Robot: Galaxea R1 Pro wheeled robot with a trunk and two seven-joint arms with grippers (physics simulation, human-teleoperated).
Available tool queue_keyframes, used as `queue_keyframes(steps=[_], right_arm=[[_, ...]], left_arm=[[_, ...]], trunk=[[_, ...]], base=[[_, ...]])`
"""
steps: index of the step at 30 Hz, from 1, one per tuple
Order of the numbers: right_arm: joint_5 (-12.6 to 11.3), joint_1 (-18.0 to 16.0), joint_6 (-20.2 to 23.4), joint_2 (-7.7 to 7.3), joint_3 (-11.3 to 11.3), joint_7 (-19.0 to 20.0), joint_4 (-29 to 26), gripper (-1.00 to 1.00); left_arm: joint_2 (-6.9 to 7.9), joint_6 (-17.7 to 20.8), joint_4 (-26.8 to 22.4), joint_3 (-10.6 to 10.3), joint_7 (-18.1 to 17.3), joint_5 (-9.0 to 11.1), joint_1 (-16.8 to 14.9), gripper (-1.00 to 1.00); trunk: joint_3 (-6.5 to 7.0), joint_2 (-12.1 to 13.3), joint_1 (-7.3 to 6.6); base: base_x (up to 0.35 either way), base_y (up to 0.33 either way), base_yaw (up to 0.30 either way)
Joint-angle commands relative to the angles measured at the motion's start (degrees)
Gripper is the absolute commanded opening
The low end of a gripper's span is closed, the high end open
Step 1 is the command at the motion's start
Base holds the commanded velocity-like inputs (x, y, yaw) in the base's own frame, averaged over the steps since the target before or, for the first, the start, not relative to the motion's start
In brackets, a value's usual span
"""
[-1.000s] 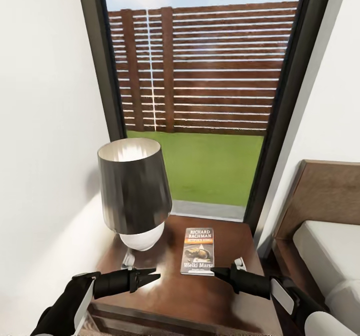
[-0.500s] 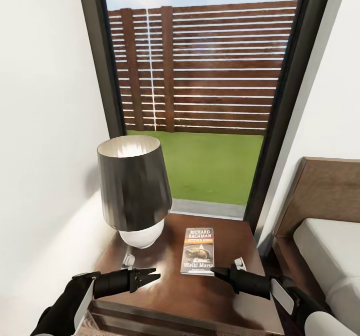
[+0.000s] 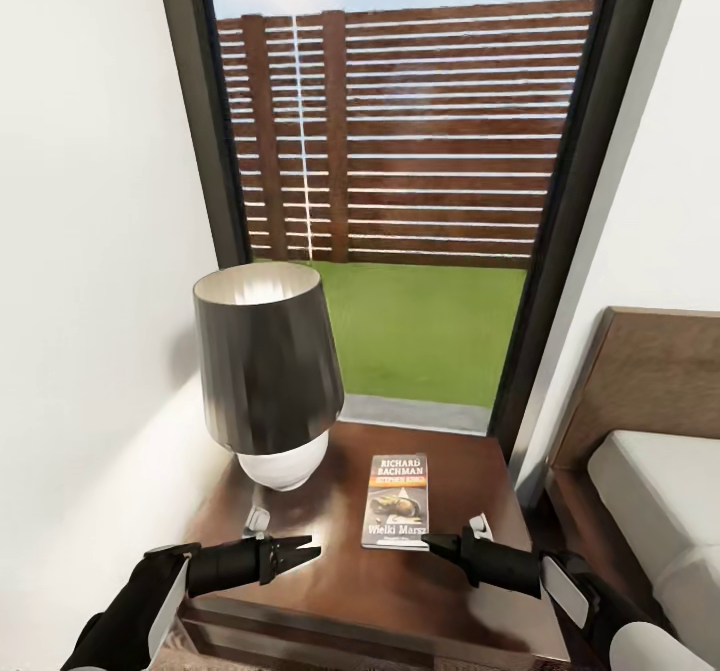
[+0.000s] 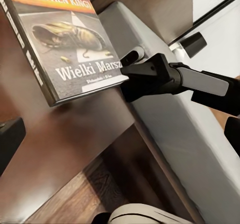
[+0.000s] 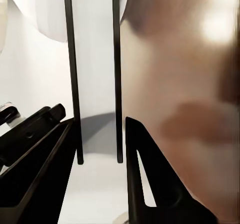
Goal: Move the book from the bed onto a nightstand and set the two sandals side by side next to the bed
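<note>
The book (image 3: 398, 501), a dark paperback with "RICHARD BACHMAN" and an orange band, is held by my right gripper above the dark-brown nightstand (image 3: 400, 591). My right gripper (image 3: 434, 544) holds the book's near right corner between its fingers (image 5: 150, 184). In the left wrist view the book (image 4: 55, 38) is in that right gripper (image 4: 145, 76). My left gripper (image 3: 305, 552) hangs over the nightstand's front left, a short way from the book, and looks open and empty. Part of the bed (image 3: 650, 481) shows at the right. The sandals are out of view.
A lamp (image 3: 265, 361) with a dark shade and white base stands on the nightstand's back left, close to my left arm. A white wall runs along the left. Behind the nightstand a tall dark-framed window (image 3: 420, 151) shows fence and grass. The headboard (image 3: 650, 371) rises at the right.
The head view has shifted slightly, a camera move. The book stays in my right gripper and both grippers hold their places in the view.
</note>
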Motion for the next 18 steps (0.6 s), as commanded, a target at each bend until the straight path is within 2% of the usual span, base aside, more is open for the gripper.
queue_keyframes(steps=[1,9,18], right_arm=[[-0.6,0.0,0.4,-0.05,0.3,0.0,0.0,-1.00],[-0.6,0.0,0.4,-0.05,0.3,0.0,0.0,-1.00],[-0.6,0.0,0.4,-0.05,0.3,0.0,0.0,-1.00]], left_arm=[[0.00,0.6,0.0,0.0,-0.2,0.1,0.0,1.00],[0.00,0.6,0.0,0.0,-0.2,0.1,0.0,1.00],[0.00,0.6,0.0,0.0,-0.2,0.1,0.0,1.00]], trunk=[[-0.24,-0.4,0.21],[-0.42,-0.8,0.43],[-2.03,-4.5,2.41]], base=[[0.000,0.000,0.000],[0.000,0.000,0.000],[0.000,0.000,0.000]])
